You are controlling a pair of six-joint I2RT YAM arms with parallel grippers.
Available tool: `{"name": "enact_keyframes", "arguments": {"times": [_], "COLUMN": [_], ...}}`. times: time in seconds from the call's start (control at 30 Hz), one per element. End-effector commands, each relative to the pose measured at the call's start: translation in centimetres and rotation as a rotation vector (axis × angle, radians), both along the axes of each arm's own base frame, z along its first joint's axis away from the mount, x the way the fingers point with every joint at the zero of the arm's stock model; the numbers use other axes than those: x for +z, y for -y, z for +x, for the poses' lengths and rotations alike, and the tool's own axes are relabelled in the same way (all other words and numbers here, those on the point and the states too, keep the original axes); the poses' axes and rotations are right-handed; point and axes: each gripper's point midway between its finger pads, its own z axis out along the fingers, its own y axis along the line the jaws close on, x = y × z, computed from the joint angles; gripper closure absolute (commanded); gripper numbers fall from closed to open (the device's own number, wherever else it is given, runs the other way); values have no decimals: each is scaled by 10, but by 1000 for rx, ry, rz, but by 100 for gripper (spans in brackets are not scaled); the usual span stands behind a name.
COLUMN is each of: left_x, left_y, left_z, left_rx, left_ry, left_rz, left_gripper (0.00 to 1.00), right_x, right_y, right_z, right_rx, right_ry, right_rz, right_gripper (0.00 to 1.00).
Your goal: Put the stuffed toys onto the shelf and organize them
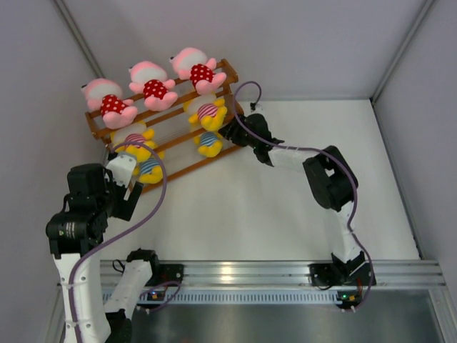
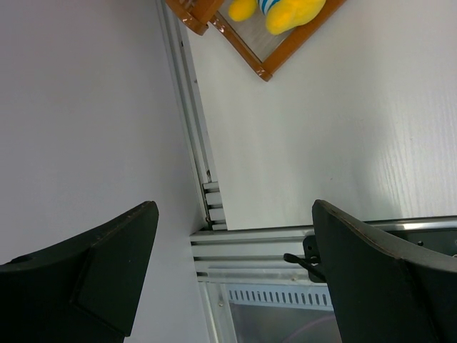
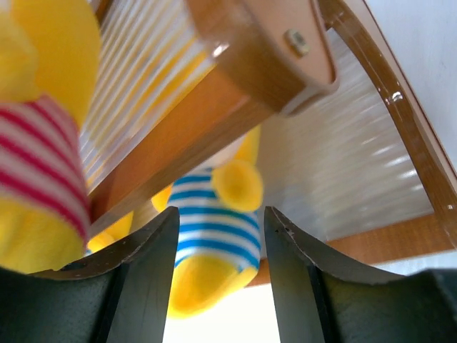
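The shelf point(image 1: 166, 123) stands slantwise at the far left of the desk point(image 1: 285, 214), and all seven toys sit on it. On its top tier are three in red dotted dresses: the left pink toy point(image 1: 107, 101), the middle pink toy point(image 1: 152, 84) and the right pink toy point(image 1: 194, 68). On the middle tier sit the left pink-striped toy point(image 1: 136, 140) and the right pink-striped toy point(image 1: 207, 111). On the lowest tier are the left blue-striped toy point(image 1: 148, 168) and the right blue-striped toy point(image 1: 208, 143).

The right arm rises from its base well in front of the shelf, bends at a raised elbow and stretches its forearm low toward the shelf's right end. The right claw point(image 3: 218, 286) is level with the lowest tier, its jaws apart. The right blue-striped toy shows in the gap just past the fingertips; I cannot tell whether they touch it.

The left arm is folded up tall in front of the shelf's left end, its wrist just beside the left blue-striped toy. The left claw point(image 2: 235, 271) hangs over the bare desk before the shelf, jaws spread wide and gripping nothing.
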Motion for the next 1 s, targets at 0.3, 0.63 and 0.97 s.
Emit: {"name": "enact_keyframes", "arguments": {"times": [0.3, 0.63, 0.97], "left_x": [-1, -1, -1], "left_y": [1, 2, 2], "left_z": [0, 0, 1], "left_rx": [-16, -25, -29], "left_ry": [5, 2, -5], "left_rz": [9, 6, 7], "left_gripper": [5, 5, 5], "right_x": [50, 7, -2], "right_y": [-8, 8, 14], "right_z": [-54, -55, -57], "right_rx": [61, -64, -103], "right_ry": [132, 6, -32], "right_rz": [-69, -120, -89], "right_gripper": [45, 43, 43]}}
